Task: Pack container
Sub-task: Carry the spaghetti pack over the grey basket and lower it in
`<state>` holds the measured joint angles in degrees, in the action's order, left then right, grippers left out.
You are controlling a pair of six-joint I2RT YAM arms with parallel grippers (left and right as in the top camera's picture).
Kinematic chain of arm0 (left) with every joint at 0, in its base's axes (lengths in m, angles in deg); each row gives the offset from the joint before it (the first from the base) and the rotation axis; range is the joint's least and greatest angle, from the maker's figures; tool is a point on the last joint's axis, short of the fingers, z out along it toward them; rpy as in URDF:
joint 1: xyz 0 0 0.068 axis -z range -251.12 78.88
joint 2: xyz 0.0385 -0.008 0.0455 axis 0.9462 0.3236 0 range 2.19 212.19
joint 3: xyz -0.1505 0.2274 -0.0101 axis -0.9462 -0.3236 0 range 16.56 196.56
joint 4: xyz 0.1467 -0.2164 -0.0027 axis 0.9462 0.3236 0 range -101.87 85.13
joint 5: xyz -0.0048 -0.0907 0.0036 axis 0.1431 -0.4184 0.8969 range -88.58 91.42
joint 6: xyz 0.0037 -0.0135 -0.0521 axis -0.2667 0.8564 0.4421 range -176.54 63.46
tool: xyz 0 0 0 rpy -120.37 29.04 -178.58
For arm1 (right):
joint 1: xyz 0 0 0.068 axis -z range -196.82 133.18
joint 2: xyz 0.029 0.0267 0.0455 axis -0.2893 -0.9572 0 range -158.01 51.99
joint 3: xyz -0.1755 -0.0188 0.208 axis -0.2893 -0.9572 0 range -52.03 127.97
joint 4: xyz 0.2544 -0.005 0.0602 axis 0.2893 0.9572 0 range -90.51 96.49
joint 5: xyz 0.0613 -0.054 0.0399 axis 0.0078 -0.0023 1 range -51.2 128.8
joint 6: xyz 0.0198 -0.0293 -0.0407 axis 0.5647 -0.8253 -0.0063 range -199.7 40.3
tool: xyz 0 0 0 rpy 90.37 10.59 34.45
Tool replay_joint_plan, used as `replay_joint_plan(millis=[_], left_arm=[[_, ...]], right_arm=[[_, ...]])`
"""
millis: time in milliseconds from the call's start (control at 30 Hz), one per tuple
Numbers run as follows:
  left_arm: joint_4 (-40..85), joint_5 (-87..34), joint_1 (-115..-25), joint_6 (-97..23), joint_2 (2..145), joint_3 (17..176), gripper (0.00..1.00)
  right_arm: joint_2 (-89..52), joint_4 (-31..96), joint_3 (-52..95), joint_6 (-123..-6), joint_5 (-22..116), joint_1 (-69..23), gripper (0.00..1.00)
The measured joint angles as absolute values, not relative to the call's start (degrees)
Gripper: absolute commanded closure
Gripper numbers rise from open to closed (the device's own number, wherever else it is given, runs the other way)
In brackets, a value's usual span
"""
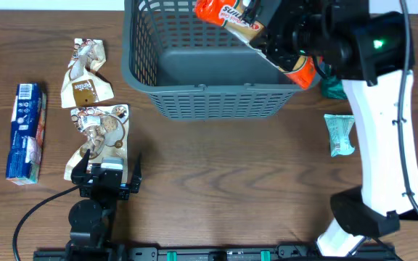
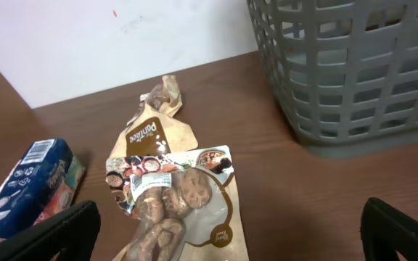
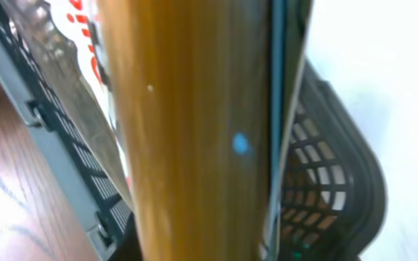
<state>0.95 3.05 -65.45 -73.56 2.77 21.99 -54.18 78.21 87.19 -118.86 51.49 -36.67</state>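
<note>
The grey slotted basket [image 1: 194, 65] stands at the top middle of the table; it also shows in the left wrist view [image 2: 347, 65] and the right wrist view [image 3: 56, 152]. My right gripper [image 1: 271, 32] is shut on an orange and brown snack packet [image 1: 231, 18] and holds it over the basket's right side; the packet [image 3: 194, 130] fills the right wrist view. My left gripper [image 2: 227, 232] is open and empty, low over a brown pastry packet [image 2: 173, 196] [image 1: 100, 134] that lies on the table left of the basket.
A second brown packet [image 1: 85, 72] lies behind the first. A blue carton [image 1: 26, 130] lies at the far left. A pale green packet [image 1: 339, 134] lies right of the basket, and a dark green one [image 1: 334, 87] lies partly hidden under the right arm.
</note>
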Motion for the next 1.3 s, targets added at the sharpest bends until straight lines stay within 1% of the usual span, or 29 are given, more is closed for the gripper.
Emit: replay_joint_plan(millis=[367,633,1033,1300], left_arm=[[0.9,3.1,-65.4,-73.6,2.8,22.0,0.01],[0.9,3.0,-65.4,-73.5,2.8,22.0,0.02],[0.9,3.0,-65.4,-73.6,2.8,22.0,0.01],[0.9,3.1,-65.4,-73.5,2.8,22.0,0.01]], right_arm=[[-58.2,74.8,87.2,-119.9,52.5,-36.7,0.99],[-60.3,75.3,87.3,-120.1,55.1,-36.8,0.99],[-71.5,80.9,87.4,-123.7,55.5,-37.8,0.99],[-78.4,81.7,87.4,-124.3,55.1,-37.7,0.99]])
